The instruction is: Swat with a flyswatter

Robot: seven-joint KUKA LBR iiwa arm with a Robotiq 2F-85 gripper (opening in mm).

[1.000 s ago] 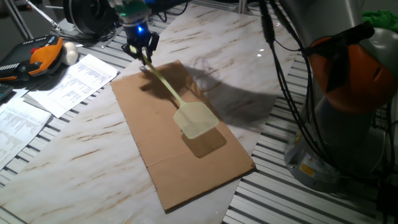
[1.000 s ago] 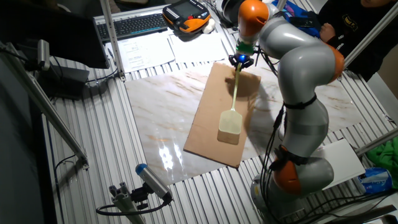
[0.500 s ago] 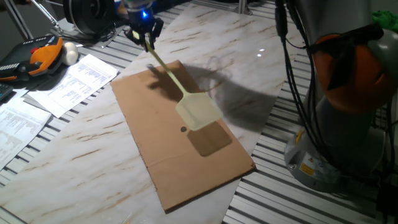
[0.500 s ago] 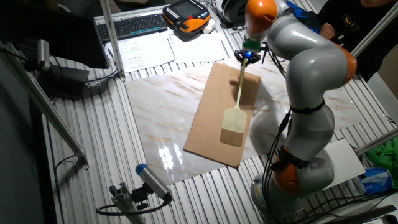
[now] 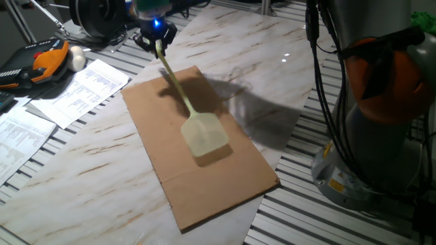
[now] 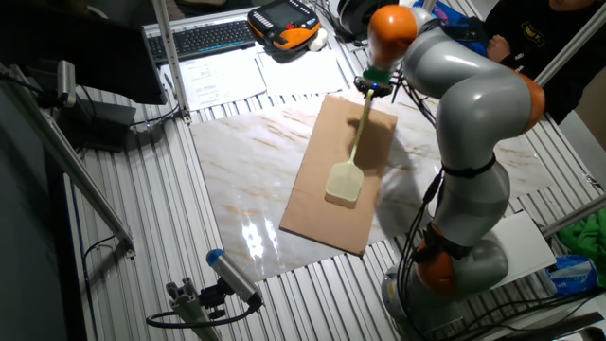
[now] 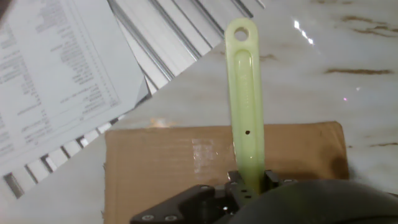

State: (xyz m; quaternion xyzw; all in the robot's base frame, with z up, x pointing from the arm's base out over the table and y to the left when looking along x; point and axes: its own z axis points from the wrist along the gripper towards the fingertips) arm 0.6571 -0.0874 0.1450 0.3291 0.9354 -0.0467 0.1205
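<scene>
The gripper pinches the flyswatter by its handle end. The long axis slants away from the claw and downward — mesh head low over the cardboard sheet, contact not determinable.

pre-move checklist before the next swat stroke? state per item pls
1. Claw shut on the flyswatter handle: ok; the hand view shows the handle clamped between the fingers.
2. Handle end sticks out past the grip, hang hole visible: ok.
3. Swatter head over the cardboard sheet, not the bare marble: ok in both fixed views.
4. Head touching the cardboard or just above it: cannot tell.
5. Papers and the orange-and-black pendant apart from the swatter: ok.
6. Dark speck seen earlier on the cardboard: cannot tell, not visible now; the head may cover it.
</scene>
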